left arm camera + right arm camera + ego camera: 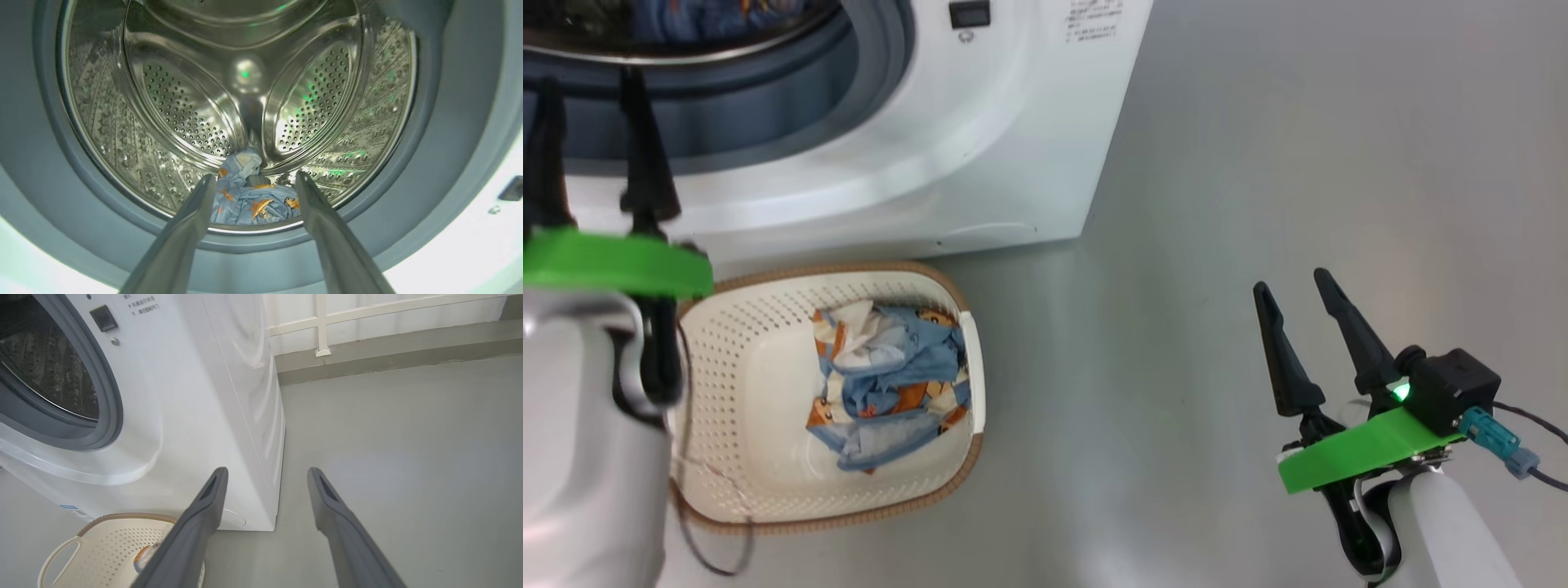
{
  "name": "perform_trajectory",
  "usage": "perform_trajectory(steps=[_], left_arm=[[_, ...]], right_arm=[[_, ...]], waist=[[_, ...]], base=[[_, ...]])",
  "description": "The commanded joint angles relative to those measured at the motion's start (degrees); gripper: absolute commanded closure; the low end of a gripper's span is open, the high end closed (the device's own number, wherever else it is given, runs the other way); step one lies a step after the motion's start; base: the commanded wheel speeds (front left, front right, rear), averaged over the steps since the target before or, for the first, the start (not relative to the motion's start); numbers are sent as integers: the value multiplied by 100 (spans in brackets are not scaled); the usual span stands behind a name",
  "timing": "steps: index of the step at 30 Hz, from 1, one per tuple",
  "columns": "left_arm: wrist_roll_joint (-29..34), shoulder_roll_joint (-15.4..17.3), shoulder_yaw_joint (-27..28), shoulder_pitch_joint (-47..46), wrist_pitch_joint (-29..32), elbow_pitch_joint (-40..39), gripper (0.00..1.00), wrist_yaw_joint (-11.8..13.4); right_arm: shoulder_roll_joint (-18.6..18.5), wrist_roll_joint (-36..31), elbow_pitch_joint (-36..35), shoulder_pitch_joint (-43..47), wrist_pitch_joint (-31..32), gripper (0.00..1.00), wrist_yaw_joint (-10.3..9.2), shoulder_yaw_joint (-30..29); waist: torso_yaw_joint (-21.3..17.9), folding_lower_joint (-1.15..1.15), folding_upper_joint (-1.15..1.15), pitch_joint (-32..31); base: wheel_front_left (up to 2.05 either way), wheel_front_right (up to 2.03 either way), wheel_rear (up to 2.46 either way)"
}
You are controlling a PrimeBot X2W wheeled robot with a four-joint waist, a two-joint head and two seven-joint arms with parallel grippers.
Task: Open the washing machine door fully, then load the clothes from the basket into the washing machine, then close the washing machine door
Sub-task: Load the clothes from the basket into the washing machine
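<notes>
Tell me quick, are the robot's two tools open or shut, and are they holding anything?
Left tool: open, holding nothing.
Right tool: open, holding nothing.

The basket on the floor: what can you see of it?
The basket is cream-white perforated plastic, rounded rectangular, with a brown woven-look rim and a white side handle. It stands upright on the grey floor, close before the washing machine. Crumpled light-blue clothes with orange prints lie at one end; the rest of its bottom is bare.
</notes>
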Motion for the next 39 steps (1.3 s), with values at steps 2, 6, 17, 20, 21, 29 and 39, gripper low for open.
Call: perform_trajectory(steps=[2,6,17,20,21,29,39], left_arm=[[89,229,257,334,-42,-395,0,87],[267,141,460,1105,-43,-1003,0,217],[980,-432,1081,2904,-44,-2287,0,435],[1152,-594,1224,3350,-44,-2460,0,396],[1195,-643,1272,3491,-44,-2505,0,379],[1464,-947,1491,4572,-44,-2769,0,209],[1566,-1025,1392,5183,-44,-2897,0,227]], right_arm=[[38,-85,-119,194,-27,0,9,131],[51,-96,-98,292,-27,0,9,143],[93,-162,-25,566,-27,0,9,133],[107,-154,-24,647,-27,0,9,90],[110,-161,-19,680,-27,0,9,87],[95,-263,-9,946,-27,0,9,88],[64,-338,-80,1224,-27,0,9,16]], waist=[[-18,0,0,-288],[-48,0,0,-553],[-142,0,0,-1254],[-185,0,0,-1457],[-195,0,0,-1518],[-277,0,0,-1978],[-209,0,0,-2370]], base=[[0,0,0],[0,0,0],[0,0,0],[0,0,0],[0,0,0],[0,0,0],[0,0,0]])
